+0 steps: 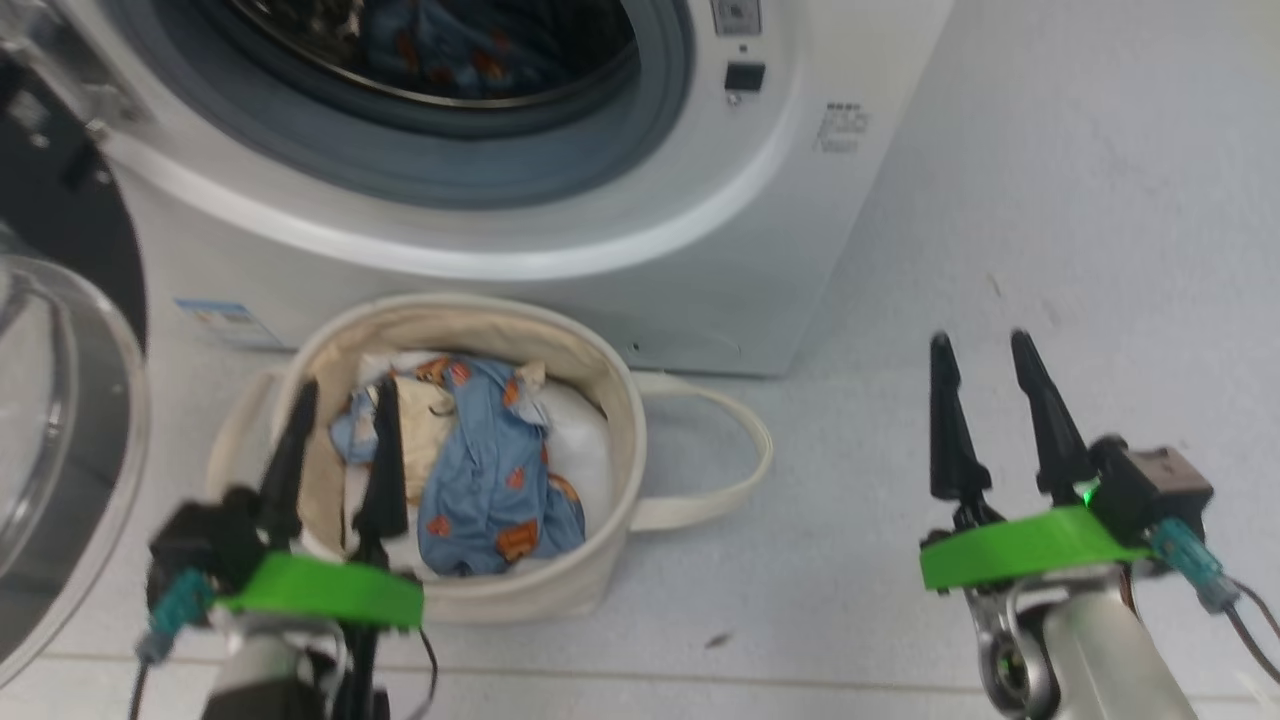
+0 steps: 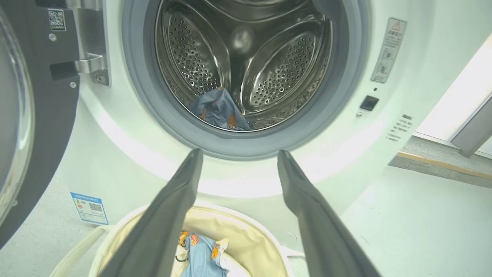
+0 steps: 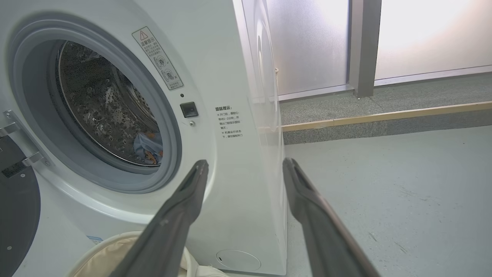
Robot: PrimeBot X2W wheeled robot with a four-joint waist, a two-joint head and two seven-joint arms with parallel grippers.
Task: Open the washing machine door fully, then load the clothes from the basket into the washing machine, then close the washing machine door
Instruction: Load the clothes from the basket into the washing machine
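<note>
A white washing machine (image 1: pixel 640 250) fills the upper left of the head view, round mouth facing the camera. Its door (image 1: pixel 60 400) is swung wide at the left edge, and a blue garment (image 2: pixel 219 109) lies in the steel drum (image 2: pixel 284 65). Just below, at lower centre, the cream basket (image 1: pixel 615 400) stands upright on the pale grey floor (image 1: pixel 1050 200), loop handles reaching left and right, bear-print clothes (image 1: pixel 490 470) inside. The left gripper (image 1: pixel 345 385), fingers apart, hovers over the basket's near rim; the right gripper (image 1: pixel 980 340), also spread, is at lower right, and frosted panels (image 3: pixel 307 42) rise beyond a step (image 3: pixel 384 115).

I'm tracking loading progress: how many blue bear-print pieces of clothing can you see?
2. One blue piece lies low in the washing machine drum; a second blue piece lies in the basket on the floor before it. More may be hidden underneath.
</note>
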